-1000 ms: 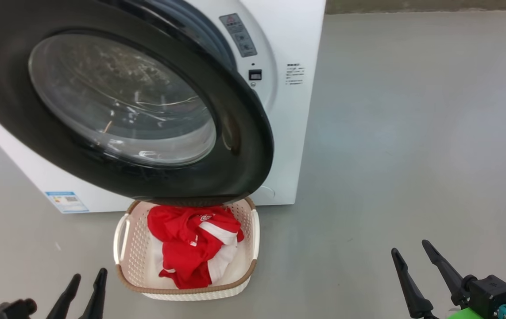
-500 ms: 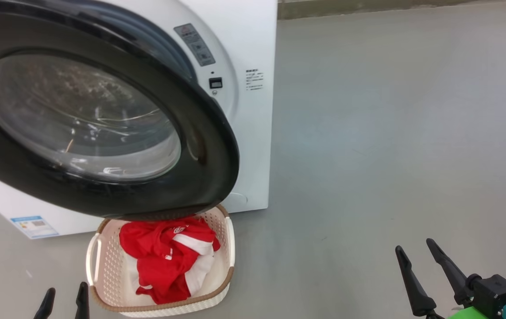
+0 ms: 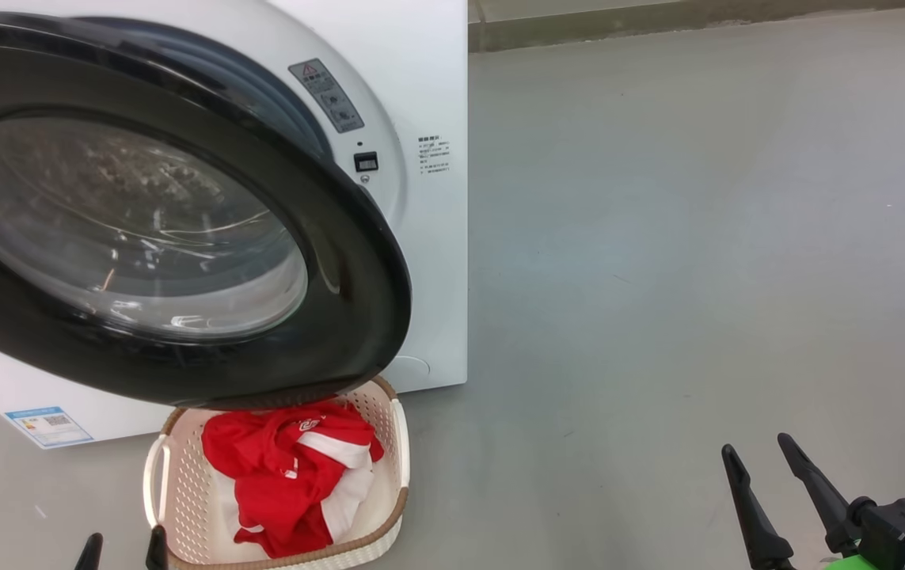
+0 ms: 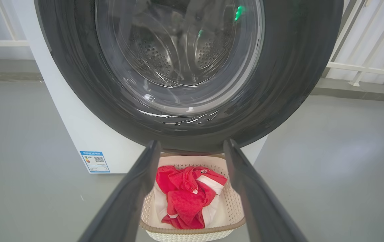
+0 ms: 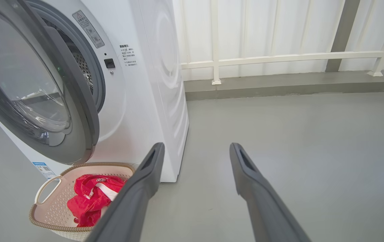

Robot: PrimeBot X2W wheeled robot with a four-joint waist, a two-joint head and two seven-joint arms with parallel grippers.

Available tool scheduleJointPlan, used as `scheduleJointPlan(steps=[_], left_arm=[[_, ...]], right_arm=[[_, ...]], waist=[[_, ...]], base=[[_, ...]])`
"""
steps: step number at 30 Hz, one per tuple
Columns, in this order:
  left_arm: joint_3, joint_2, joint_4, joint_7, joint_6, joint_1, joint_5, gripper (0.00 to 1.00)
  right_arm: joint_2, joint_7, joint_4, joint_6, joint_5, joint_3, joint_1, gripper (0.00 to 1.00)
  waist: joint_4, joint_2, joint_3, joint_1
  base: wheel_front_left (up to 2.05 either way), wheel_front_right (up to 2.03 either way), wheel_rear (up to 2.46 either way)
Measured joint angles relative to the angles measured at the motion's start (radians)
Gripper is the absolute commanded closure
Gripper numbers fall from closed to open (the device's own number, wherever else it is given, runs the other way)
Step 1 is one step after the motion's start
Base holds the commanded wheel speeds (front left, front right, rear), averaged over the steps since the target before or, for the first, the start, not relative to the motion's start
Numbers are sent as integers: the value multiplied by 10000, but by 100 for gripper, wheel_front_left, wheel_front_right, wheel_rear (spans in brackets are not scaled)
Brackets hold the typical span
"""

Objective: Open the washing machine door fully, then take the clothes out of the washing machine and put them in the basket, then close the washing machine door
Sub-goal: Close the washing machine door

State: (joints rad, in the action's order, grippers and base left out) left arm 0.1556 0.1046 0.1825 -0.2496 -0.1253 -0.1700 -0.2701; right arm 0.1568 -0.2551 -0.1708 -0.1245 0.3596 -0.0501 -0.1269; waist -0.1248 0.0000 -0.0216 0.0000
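Left wrist view, clothes (image 4: 185, 201) in basket (image 4: 185, 232) beyond released left jaws, right jaws released too

layout | washing machine door (image 3: 357, 261) stands out before the washing machine (image 3: 436, 277), over the rear of the basket (image 3: 399, 443); basket on the floor (image 3: 697, 237) just before the machine; clothes (image 3: 278, 483) in the basket | left gripper (image 3: 123, 546) at the basket's near left corner; right gripper (image 3: 757, 447) well to its right

A bare laundry area is indicated: a washing machine (image 3: 436, 277) on grey floor (image 3: 697, 237), with a white railing (image 5: 279, 57) behind the machine.
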Motion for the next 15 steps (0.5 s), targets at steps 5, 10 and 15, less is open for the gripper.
scheduleJointPlan(steps=[5, 10, 15], left_arm=[[6, -111, -65, 0, 0, -172, 238, 0], [19, -211, -140, 0, 0, -172, 261, 0], [38, -232, -205, 0, 0, -172, 322, 0]], right_arm=[[-33, 0, 21, 0, 0, 2, -120, 0], [-54, 0, 50, 0, 0, 8, -121, 0], [-58, 0, 61, 0, 0, 36, -120, 0]], waist=[[21, 0, 26, 0], [45, 0, 4, 0], [95, 0, -12, 0]], base=[[0, 0, 0], [0, 0, 0], [0, 0, 0]])
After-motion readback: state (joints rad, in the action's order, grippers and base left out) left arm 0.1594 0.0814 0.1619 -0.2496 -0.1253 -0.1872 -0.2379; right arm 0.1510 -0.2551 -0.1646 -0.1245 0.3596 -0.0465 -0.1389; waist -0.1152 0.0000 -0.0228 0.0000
